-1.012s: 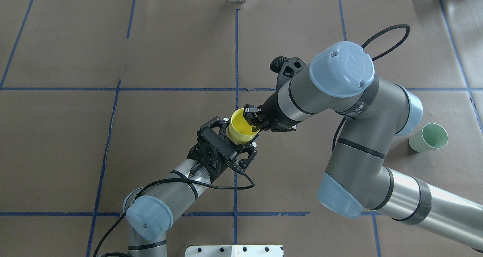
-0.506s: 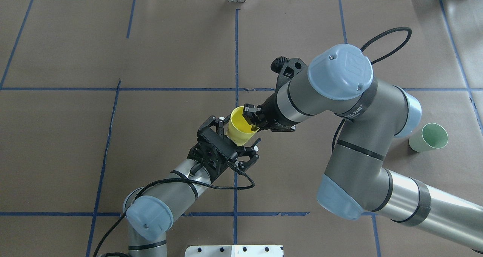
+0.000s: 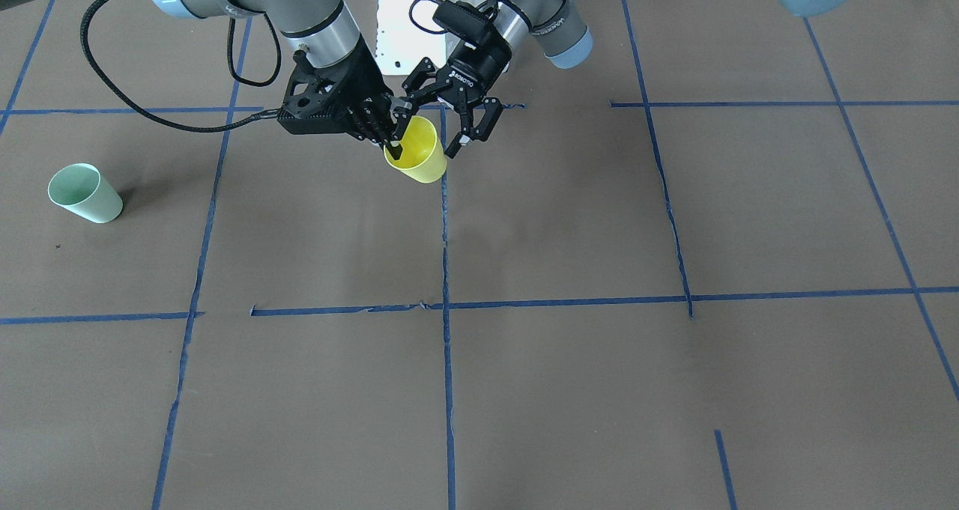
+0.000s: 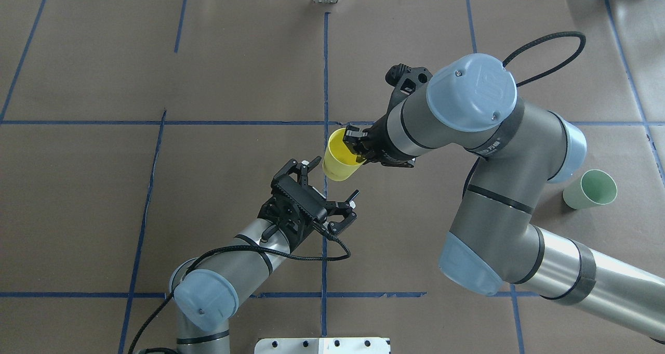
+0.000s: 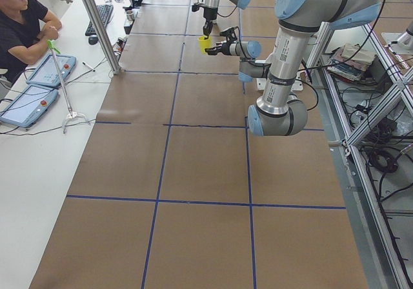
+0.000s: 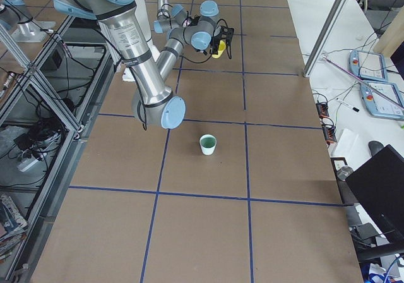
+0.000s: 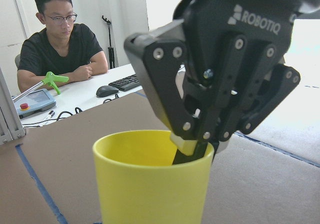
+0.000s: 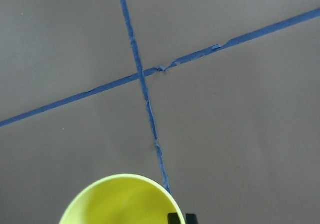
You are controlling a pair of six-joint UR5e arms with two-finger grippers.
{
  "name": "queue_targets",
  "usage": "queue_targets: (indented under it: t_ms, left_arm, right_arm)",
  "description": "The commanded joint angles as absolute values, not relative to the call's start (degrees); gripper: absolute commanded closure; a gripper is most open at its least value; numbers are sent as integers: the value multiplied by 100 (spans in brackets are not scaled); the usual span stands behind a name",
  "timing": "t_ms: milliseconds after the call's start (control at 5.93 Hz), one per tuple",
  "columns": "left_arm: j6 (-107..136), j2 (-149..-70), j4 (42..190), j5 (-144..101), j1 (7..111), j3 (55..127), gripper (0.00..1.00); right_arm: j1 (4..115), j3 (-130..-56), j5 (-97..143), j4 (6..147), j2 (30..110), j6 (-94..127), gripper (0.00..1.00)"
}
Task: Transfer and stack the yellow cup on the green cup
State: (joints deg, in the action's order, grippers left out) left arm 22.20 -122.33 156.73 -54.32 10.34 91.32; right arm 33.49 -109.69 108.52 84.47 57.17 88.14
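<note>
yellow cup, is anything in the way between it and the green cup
Nothing visible does. The right gripper holds the yellow cup by its rim, and in the front-facing view only bare brown table lies between it and the green cup, which stands upright.

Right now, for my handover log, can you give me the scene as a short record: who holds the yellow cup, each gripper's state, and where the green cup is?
yellow cup: mouth up, near the middle of the table, pinched at its rim
right gripper: jaws shut on the yellow cup's rim
left gripper: jaws open, close by the yellow cup, not gripping it
green cup: upright on the table, on the robot's right side, empty, no gripper near it
stacking: not yet done
</note>
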Motion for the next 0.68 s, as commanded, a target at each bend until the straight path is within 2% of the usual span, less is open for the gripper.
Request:
queue_targets:
  t_ms: [0, 506]
  left_arm:
    - [2215, -12234, 15671, -5432, 1037, 9132, 1]
    - [2258, -12252, 15671, -5282, 1020, 9141, 1]
  right_arm:
    - [3471, -10969, 10583, 8701, 5974, 8807, 100]
    - [4391, -11117, 10652, 8701, 6729, 8728, 100]
